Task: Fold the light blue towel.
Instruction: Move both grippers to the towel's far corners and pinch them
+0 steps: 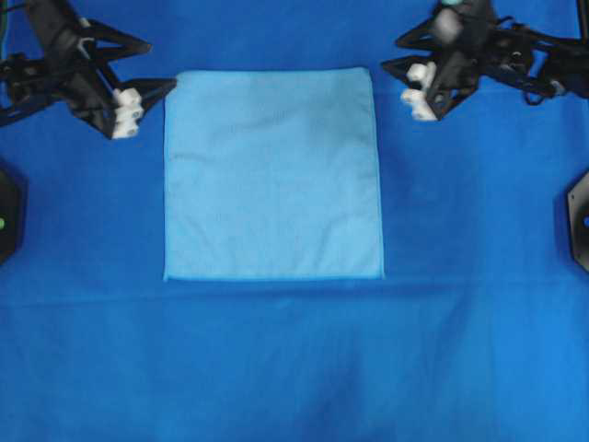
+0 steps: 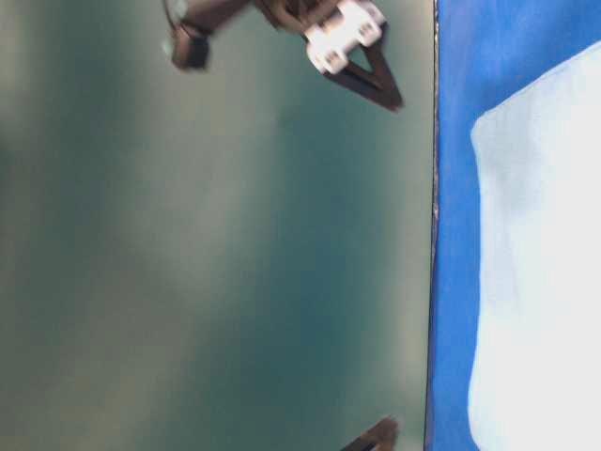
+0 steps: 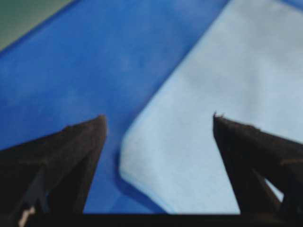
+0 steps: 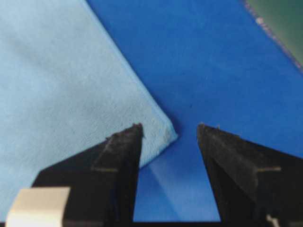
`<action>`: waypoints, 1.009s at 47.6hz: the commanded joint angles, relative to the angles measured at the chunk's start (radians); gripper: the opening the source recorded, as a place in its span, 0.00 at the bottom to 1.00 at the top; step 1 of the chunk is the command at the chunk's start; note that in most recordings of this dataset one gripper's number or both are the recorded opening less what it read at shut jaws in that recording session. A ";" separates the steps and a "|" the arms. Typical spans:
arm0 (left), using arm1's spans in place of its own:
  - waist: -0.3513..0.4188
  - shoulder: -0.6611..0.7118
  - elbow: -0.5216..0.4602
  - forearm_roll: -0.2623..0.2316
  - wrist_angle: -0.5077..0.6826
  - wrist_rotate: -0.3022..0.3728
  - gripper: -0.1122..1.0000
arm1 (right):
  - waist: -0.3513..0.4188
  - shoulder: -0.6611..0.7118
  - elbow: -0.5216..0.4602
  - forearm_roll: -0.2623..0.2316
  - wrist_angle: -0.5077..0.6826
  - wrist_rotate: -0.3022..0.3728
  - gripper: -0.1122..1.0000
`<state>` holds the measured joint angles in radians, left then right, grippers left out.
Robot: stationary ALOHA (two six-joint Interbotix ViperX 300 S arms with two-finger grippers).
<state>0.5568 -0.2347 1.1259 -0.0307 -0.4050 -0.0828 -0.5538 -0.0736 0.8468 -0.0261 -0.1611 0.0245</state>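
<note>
The light blue towel (image 1: 273,173) lies flat and square on the table's middle. My left gripper (image 1: 158,64) is open and empty, just off the towel's far left corner. In the left wrist view its fingers (image 3: 85,151) straddle that corner (image 3: 142,161), with the gripper (image 3: 158,118) above it. My right gripper (image 1: 391,53) is open and empty beside the far right corner. In the right wrist view the towel's corner (image 4: 165,130) sits between the tips of the gripper (image 4: 169,126). The towel also shows in the table-level view (image 2: 545,263).
A large royal-blue cloth (image 1: 276,368) covers the table under the towel. Black arm bases sit at the left edge (image 1: 7,216) and the right edge (image 1: 580,221). A green surface (image 3: 23,19) lies beyond the cloth's far edge.
</note>
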 commanded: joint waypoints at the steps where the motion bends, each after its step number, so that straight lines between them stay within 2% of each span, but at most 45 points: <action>1: 0.009 0.074 -0.049 -0.002 -0.026 0.002 0.90 | -0.006 0.057 -0.057 -0.012 -0.002 0.000 0.59; 14: 0.014 0.288 -0.143 0.000 -0.038 0.003 0.90 | -0.014 0.192 -0.115 -0.023 0.003 0.002 0.60; 23: 0.028 0.348 -0.169 0.000 -0.038 0.003 0.88 | -0.029 0.249 -0.129 -0.023 -0.008 0.002 0.59; 29: 0.032 0.353 -0.166 0.000 -0.040 0.005 0.82 | -0.031 0.287 -0.147 -0.023 -0.018 0.002 0.59; 35: 0.032 0.354 -0.156 0.000 -0.032 0.003 0.62 | -0.031 0.316 -0.166 -0.023 -0.023 0.002 0.54; 38: 0.031 0.354 -0.150 0.000 -0.023 0.003 0.45 | -0.031 0.316 -0.166 -0.025 -0.023 -0.002 0.44; 44: 0.021 0.354 -0.150 0.000 -0.005 0.023 0.16 | -0.028 0.313 -0.160 -0.043 -0.020 -0.005 0.14; 46: 0.020 0.354 -0.152 0.000 0.005 0.023 0.11 | -0.028 0.311 -0.160 -0.046 -0.020 -0.005 0.12; 48: 0.020 0.354 -0.153 0.000 0.011 0.025 0.10 | -0.026 0.310 -0.160 -0.046 -0.018 -0.005 0.12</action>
<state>0.5798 0.1289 0.9817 -0.0307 -0.4034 -0.0614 -0.5768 0.2531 0.6918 -0.0690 -0.1825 0.0215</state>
